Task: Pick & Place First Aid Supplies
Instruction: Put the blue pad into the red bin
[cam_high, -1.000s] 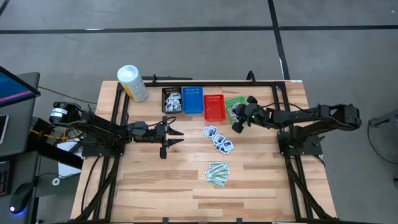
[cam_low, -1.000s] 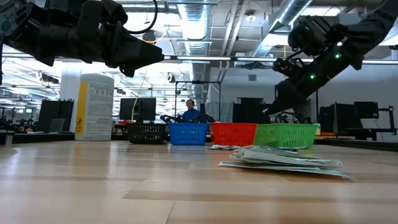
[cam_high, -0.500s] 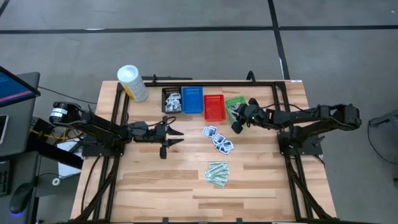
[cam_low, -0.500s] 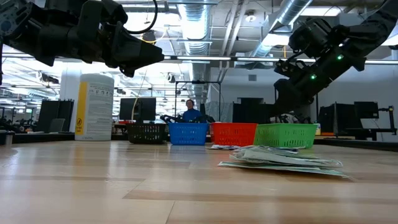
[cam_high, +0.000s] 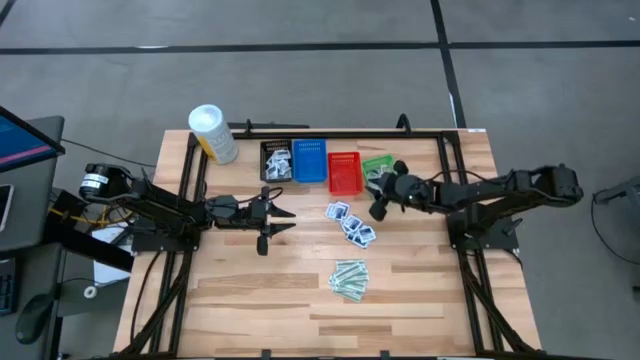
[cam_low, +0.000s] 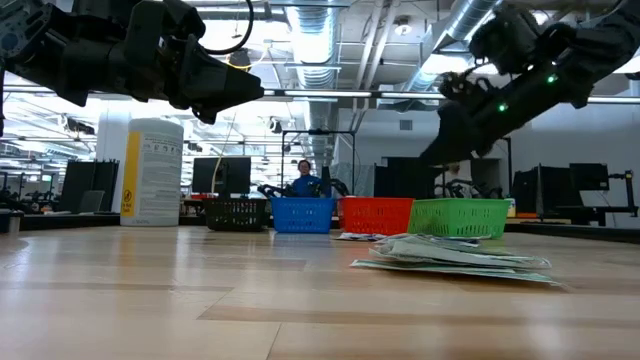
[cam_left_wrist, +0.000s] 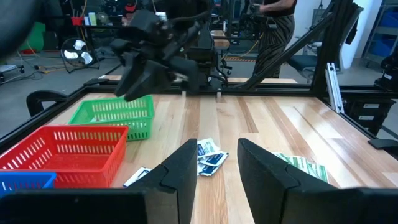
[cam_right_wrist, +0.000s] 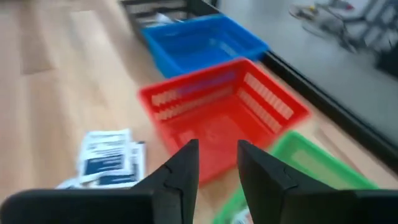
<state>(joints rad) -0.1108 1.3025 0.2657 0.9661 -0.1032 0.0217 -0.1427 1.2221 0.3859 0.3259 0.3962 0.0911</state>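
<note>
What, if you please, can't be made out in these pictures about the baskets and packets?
- Green basket, high view: contents partly hidden by the right gripper.
- Black basket, low view: mesh wall hides what's inside.
- Packets, high view: print too small to read.
- Right wrist view: motion blur smears the red basket.

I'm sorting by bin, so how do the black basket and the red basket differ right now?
The black basket already holds white packets, while the red basket looks empty. The black one sits at the row's left end, nearest the white tub; the red sits between the blue and green baskets. Both are small mesh baskets.
</note>
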